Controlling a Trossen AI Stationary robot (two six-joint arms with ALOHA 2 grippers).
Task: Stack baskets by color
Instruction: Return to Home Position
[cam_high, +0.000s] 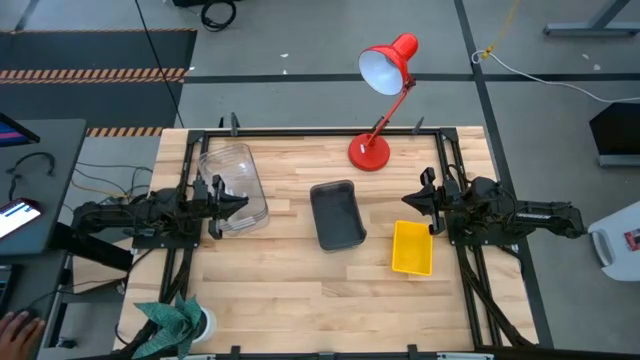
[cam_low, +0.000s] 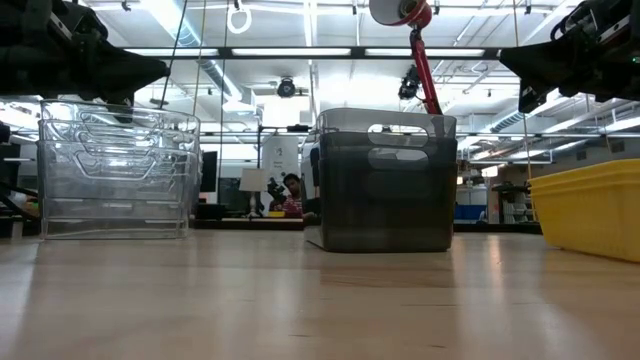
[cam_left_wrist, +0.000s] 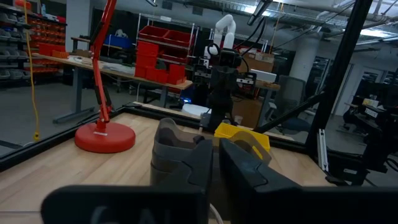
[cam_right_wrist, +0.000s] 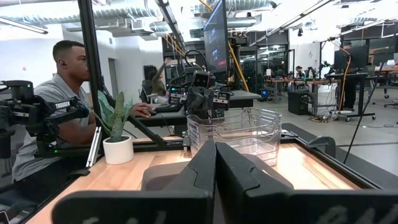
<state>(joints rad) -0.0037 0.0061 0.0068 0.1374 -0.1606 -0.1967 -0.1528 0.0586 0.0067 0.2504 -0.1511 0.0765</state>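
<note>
two empty, clenched pincers: left pincer (cam_high: 236, 203) over clear stack (cam_high: 235, 165), long axis up-frame; right pincer (cam_high: 420, 203) just above yellow basket (cam_high: 412, 248).

No word, brand or number is showing clearly enough to be read in any view. In the right wrist view, a person (cam_right_wrist: 56, 124) beyond the table is wearing a grey shirt (cam_right_wrist: 43, 134) bearing a short white line on its sleeve, possibly lettering, too blurred to make out. The hanging screen (cam_right_wrist: 215, 37) is glowing with illegible content.
</note>
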